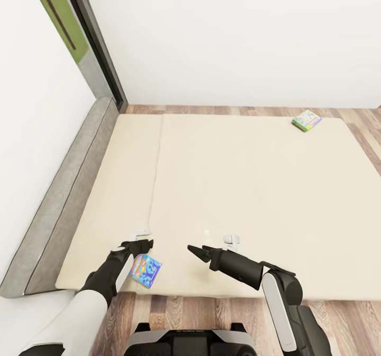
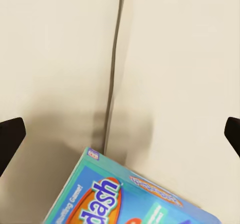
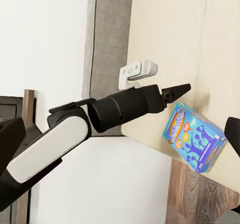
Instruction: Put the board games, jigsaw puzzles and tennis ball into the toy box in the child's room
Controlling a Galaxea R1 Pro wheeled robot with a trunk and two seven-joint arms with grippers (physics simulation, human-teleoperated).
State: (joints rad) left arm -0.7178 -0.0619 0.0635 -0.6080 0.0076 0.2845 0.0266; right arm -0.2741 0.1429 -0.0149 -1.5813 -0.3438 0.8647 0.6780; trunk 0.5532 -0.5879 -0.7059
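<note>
Beige and smooth, the wide flat mattress of the bed (image 1: 222, 186) fills the middle, split by a thin seam, edged by a padded grey fabric headboard (image 1: 63, 197) and laid over wood-plank floor (image 1: 365, 128). At its far corner lies a thin green-edged printed board game box (image 1: 306, 119). On the near edge rests a glossy blue-purple rectangular board game box (image 1: 145, 270), just under the black left gripper (image 1: 138, 246), fingers spread and apart from it. The black right gripper (image 1: 197, 252) hovers alongside; its state I cannot tell.
</note>
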